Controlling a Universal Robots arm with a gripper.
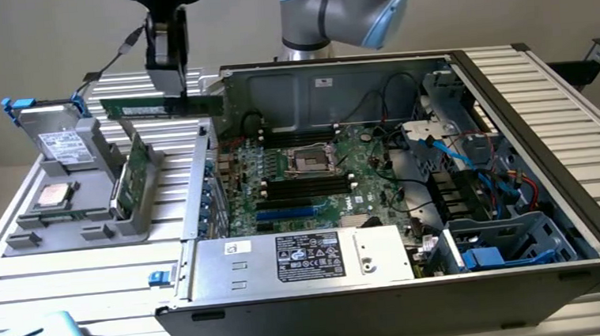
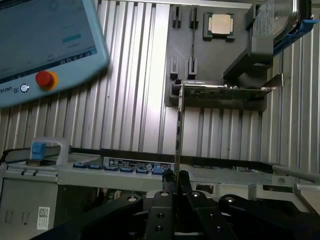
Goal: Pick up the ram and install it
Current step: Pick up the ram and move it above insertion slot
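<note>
One slim green ram (image 2: 179,130) (blade-thin edge-on) hangs in the black gripper (image 2: 176,177).

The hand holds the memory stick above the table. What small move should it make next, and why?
Probably shift toward the exterior view's right. The hand grips the memory stick beside the open computer case, and the board's long slots lie further that way.

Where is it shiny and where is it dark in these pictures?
Wrist view: a bright glare streak runs along the ribbed table, and the gripper holding the ram looks dark against it. Exterior view: the light is soft and even, with the computer case darker inside.
</note>
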